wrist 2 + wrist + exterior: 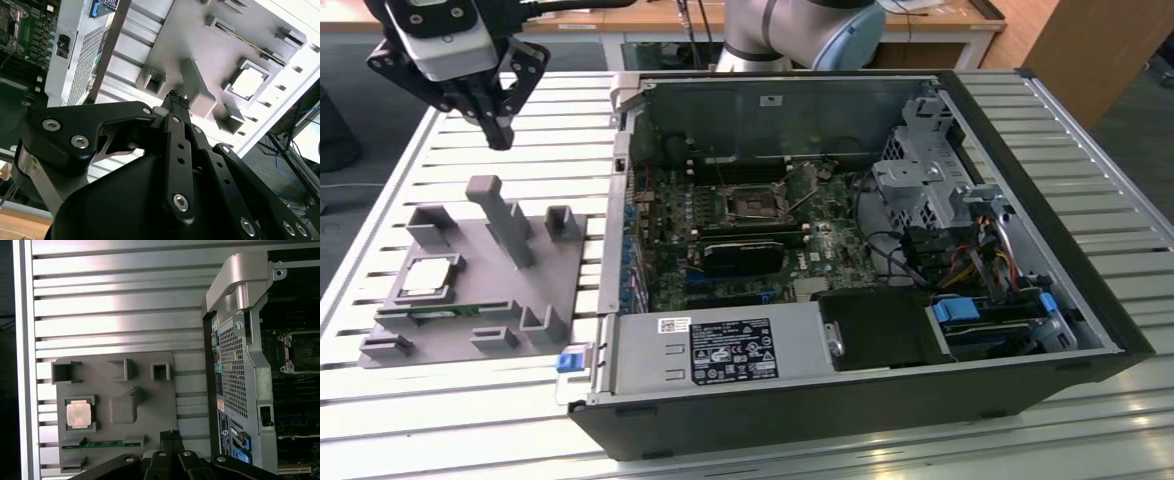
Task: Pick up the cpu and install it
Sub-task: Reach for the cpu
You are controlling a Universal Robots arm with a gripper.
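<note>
The cpu (pixel 430 277) is a small silver square chip lying flat in a recess of the grey holder plate (pixel 483 292) on the exterior view's left. Both wrist views look down on the cpu (pixel 80 415) (pixel 248 82) in its recess. My gripper (pixel 495 132) hangs in the air above the far side of the plate, well clear of the chip, its black fingertips (pixel 171 435) (pixel 177 102) pressed together with nothing between them. The dark square socket (pixel 754 203) (pixel 301 352) sits on the motherboard inside the open computer case (pixel 1067 300).
A green memory strip (pixel 440 313) (pixel 102 444) lies in a slot at the holder plate's near edge. A tall grey post (pixel 500 215) rises from the plate. Everything rests on a slatted metal table (pixel 494 420). The case's raised wall (pixel 235 340) stands between plate and motherboard.
</note>
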